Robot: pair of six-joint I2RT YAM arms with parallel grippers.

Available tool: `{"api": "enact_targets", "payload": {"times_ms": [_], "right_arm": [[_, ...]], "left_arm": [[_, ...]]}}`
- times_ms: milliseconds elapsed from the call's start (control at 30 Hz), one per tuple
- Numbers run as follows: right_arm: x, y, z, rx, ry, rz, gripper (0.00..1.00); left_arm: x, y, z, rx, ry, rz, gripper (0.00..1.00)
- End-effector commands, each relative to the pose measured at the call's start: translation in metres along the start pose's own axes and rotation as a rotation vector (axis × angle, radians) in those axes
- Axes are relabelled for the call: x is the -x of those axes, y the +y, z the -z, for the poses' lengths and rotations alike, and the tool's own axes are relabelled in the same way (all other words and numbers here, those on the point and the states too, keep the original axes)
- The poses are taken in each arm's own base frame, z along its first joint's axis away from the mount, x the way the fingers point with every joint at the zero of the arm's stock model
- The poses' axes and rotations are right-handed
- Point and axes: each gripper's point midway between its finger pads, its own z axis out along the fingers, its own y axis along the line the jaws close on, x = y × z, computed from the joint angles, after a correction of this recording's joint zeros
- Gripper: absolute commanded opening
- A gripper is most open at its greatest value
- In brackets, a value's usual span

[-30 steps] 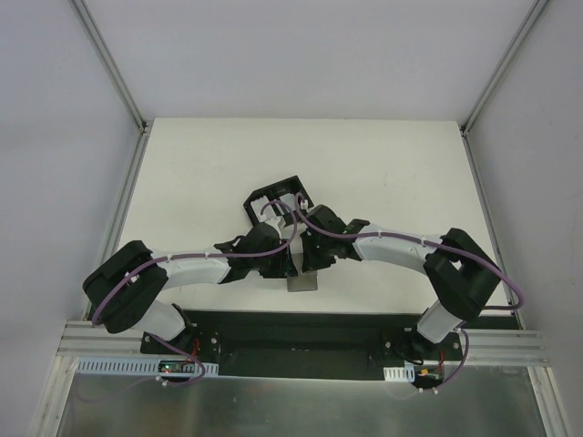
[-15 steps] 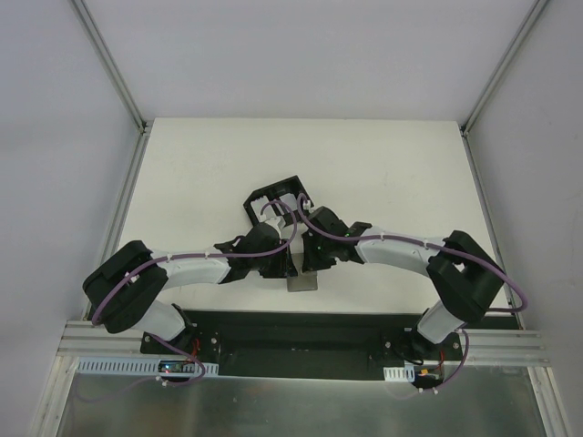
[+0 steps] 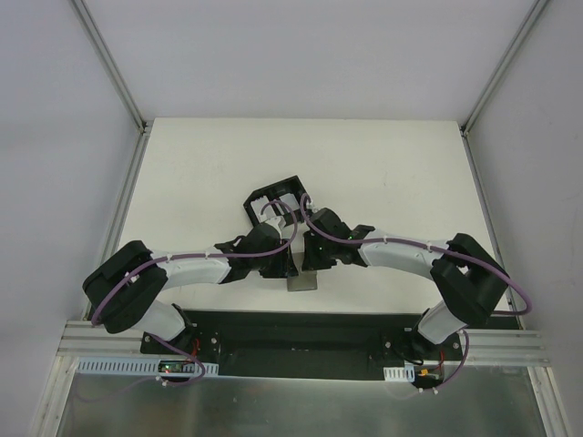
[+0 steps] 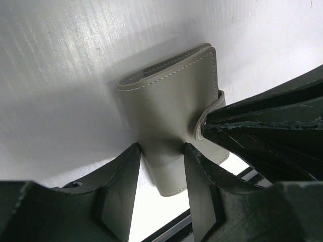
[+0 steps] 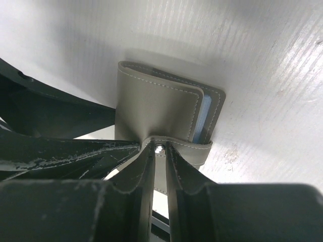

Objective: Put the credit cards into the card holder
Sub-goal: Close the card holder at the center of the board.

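Observation:
The grey card holder [image 4: 171, 96] lies folded on the white table, near the front edge at the middle [image 3: 301, 283]. My left gripper [image 4: 161, 148] is part open around its lower part, one finger on each side edge. My right gripper [image 5: 160, 146] comes in from the other side and is shut on the closing tab [image 5: 197, 148], with the metal snap showing between its fingers. A pale blue strip [image 5: 202, 118] shows between the card holder's flaps. No credit cards are in view. From above, both grippers [image 3: 284, 264] [image 3: 310, 262] meet over the card holder.
A black tray [image 3: 260, 196] with dividers stands just behind the grippers. The black base strip [image 3: 301, 328] runs along the table's near edge, close to the card holder. Grey walls enclose the table on the left, right and back.
The right arm's forearm and elbow have shifted slightly to the right. The card holder and the left arm have stayed where they were.

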Motion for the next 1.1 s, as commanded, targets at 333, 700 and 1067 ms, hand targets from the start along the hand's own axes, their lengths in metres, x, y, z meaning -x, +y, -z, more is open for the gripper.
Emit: {"api": "enact_targets", "payload": {"times_ms": [333, 700, 1067], "right_arm": [[0.002, 0.008, -0.006, 0.012, 0.009, -0.003, 0.17], [-0.008, -0.007, -0.013, -0.102, 0.072, -0.001, 0.14], [-0.037, -0.047, -0.021, -0.346, 0.203, -0.012, 0.06]], "left_arm": [[-0.023, 0.037, 0.0, 0.148, 0.071, -0.034, 0.39], [-0.025, 0.038, 0.001, 0.147, 0.079, -0.037, 0.38], [-0.028, 0.04, 0.001, 0.149, 0.081, -0.027, 0.37]]}}
